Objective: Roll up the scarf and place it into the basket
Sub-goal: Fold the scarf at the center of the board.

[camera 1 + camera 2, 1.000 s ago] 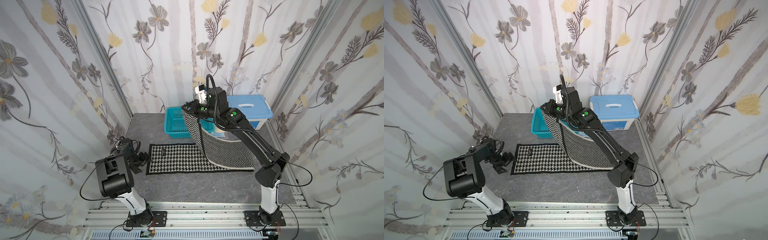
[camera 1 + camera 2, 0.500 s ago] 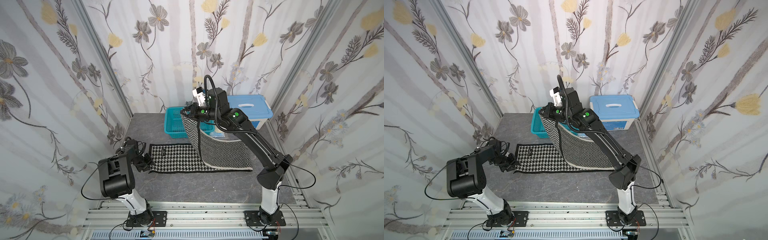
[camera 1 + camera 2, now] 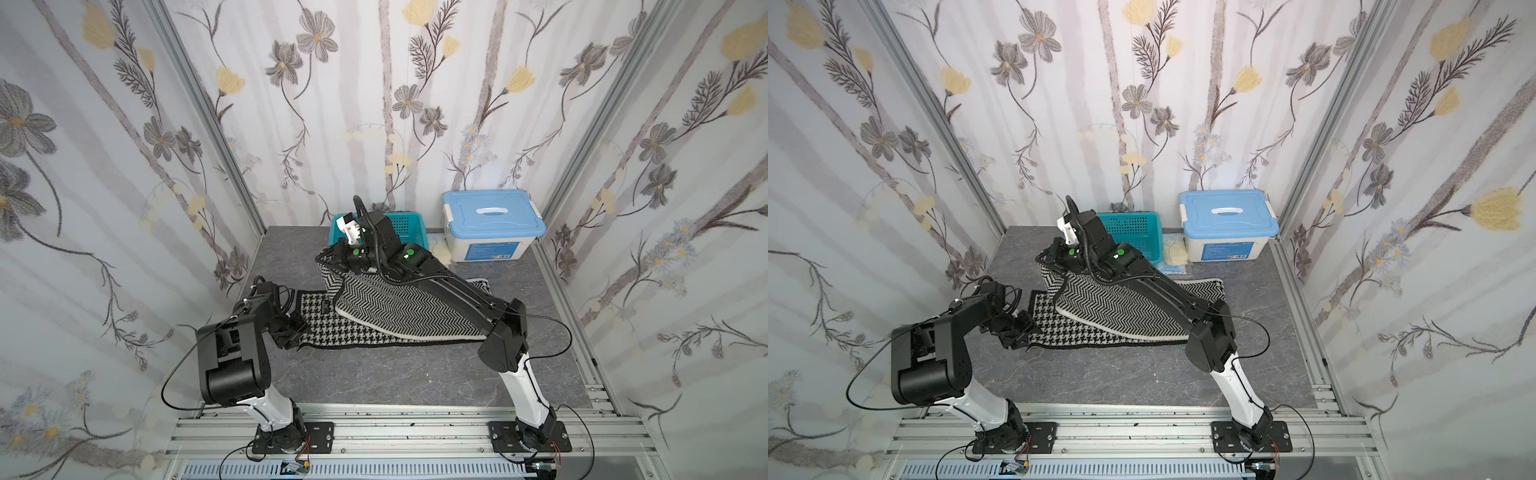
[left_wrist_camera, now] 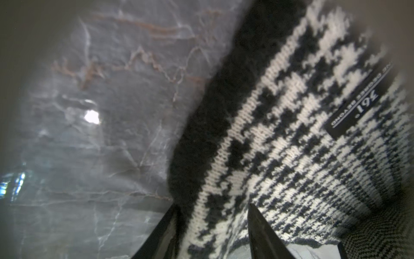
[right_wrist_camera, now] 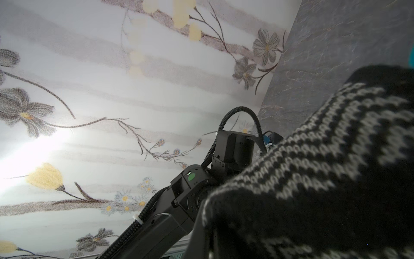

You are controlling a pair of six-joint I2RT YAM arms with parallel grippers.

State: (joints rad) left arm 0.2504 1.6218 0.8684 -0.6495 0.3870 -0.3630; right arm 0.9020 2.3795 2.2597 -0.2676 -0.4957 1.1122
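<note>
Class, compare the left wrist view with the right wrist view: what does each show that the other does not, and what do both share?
Left wrist only: the houndstooth side of the black-and-white knitted scarf, its black label, and the left pincer straddling its black edge. Right wrist only: the floral wallpaper and a black robot arm. Both: the scarf's herringbone zigzag side and the grey marbled tabletop.
</note>
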